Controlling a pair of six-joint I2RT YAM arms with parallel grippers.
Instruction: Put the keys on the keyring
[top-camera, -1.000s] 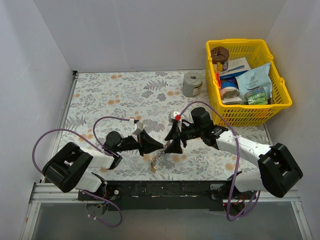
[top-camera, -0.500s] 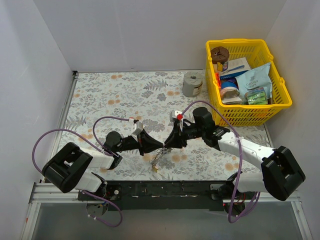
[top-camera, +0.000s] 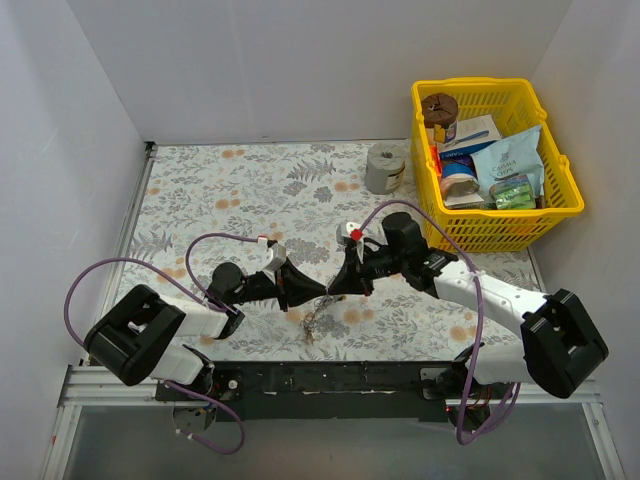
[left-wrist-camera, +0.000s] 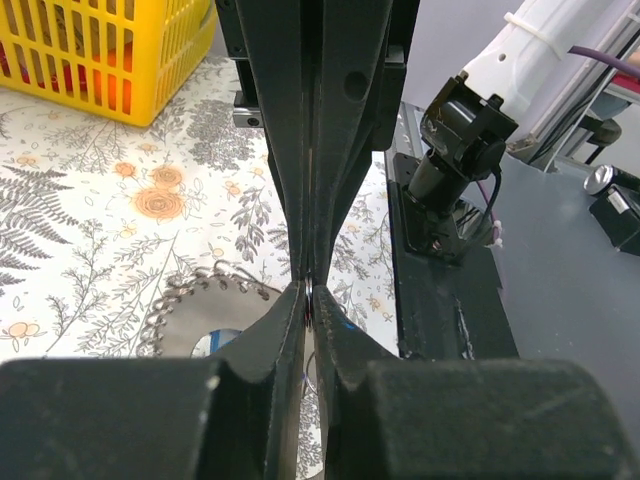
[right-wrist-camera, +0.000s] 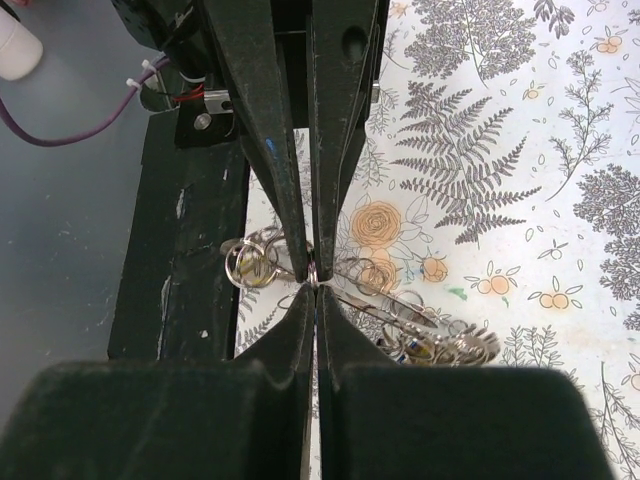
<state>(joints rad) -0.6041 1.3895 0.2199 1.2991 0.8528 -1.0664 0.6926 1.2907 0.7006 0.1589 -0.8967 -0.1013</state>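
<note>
My left gripper (top-camera: 322, 290) and right gripper (top-camera: 338, 288) meet tip to tip just above the table's near middle. A small wire ring (right-wrist-camera: 314, 272) is pinched where they meet. The right gripper (right-wrist-camera: 315, 287) is shut on it. The left gripper (left-wrist-camera: 308, 295) also holds it, with only a hairline slit between its pads. Below hangs a bunch of keys (top-camera: 313, 322) and rings: a yellow-headed key (right-wrist-camera: 250, 265) to one side, a blue one (right-wrist-camera: 425, 348) to the other. The flat toothed grey keyring (left-wrist-camera: 185, 310) hangs in the air below the left fingers.
A yellow basket (top-camera: 480, 88) full of packets stands at the back right. A grey roll (top-camera: 384, 168) sits just left of it. The black base rail (top-camera: 330, 378) runs along the near edge, close under the grippers. White walls close in on three sides.
The right gripper was wide open and has closed on the small ring at the left gripper's tips. The left jaws have eased a hair. The key bunch has hardly moved.
</note>
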